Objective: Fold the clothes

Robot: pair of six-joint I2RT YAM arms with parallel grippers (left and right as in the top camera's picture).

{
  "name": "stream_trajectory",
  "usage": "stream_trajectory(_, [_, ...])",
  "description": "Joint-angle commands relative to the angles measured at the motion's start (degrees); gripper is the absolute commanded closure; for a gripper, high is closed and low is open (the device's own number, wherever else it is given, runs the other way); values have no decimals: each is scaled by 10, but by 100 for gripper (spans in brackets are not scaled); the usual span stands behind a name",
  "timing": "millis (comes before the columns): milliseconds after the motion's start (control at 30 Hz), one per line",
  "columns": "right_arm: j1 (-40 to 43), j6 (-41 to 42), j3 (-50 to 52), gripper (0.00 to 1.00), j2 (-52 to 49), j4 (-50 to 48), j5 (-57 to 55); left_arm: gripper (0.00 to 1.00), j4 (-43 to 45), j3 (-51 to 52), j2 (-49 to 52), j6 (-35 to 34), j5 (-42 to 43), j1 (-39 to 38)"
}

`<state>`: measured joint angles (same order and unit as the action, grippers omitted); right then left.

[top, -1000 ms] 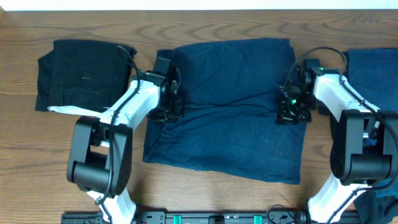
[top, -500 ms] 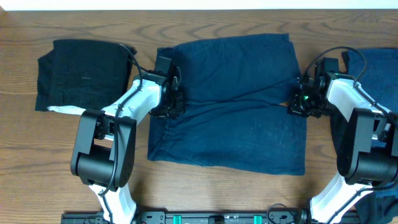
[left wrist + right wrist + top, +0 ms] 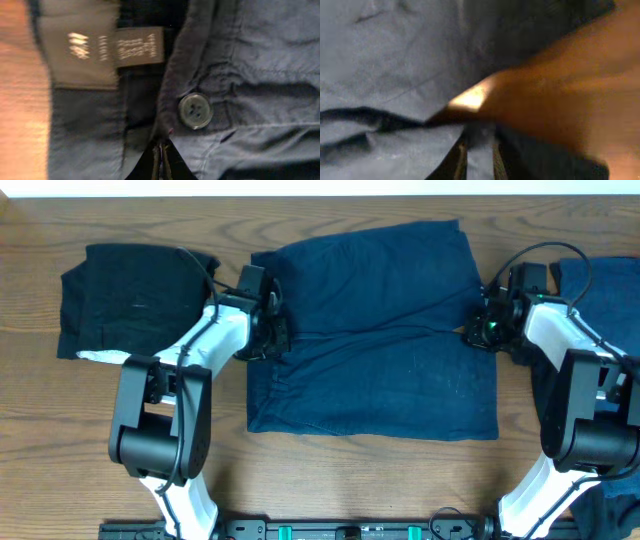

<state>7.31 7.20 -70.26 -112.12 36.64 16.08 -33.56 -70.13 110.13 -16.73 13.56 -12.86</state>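
Lying flat at table ctr is the navy garment (image 3: 375, 330), roughly rectangular, w/ a crease running across it from 9 to 3 o'clock.

The left claw (image 3: 272, 335) sits on its 9 o'clock edge and the right claw (image 3: 482, 330) on its 3 o'clock edge, each at an end of that crease.

Left wrist view: the left claw's fingertips (image 3: 172, 170) are pressed together at 6 o'clock of the frame, pinching the edge of a waistband fold. A round grey button (image 3: 195, 111) sits just beside them at approx 1 o'clock. A grey brand label (image 3: 80, 50) and a smaller tag (image 3: 140, 46) sit up toward 11 o'clock.

Right wrist view is blurred: two fingers (image 3: 452, 165) w/ a strip of blue cloth btwn them. Can't tell whether they clamp it or stand loose.

A black garment (image 3: 135, 300) lies folded at 9 o'clock of the navy one, apart from it, w/ a white strip (image 3: 100, 357) at its 7 o'clock corner. Another blue garment (image 3: 600, 285) lies at 3 o'clock, partly under the right arm and cut off by the frame edge.

All rest on a brown wooden table (image 3: 60, 440).
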Motion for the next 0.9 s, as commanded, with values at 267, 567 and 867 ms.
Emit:
stream_trajectory(267, [5,64,-71,61,96,259,5,94,-62,-25,-202,-5,3,2])
stream_trajectory(567, [5,186,-1,57,164,353,-120,89,-76,-12,-196,-5,-31,2])
stream_trajectory(867, [6,228,134,60,199,297,-116,88,-77,-6,-180,-5,-59,2])
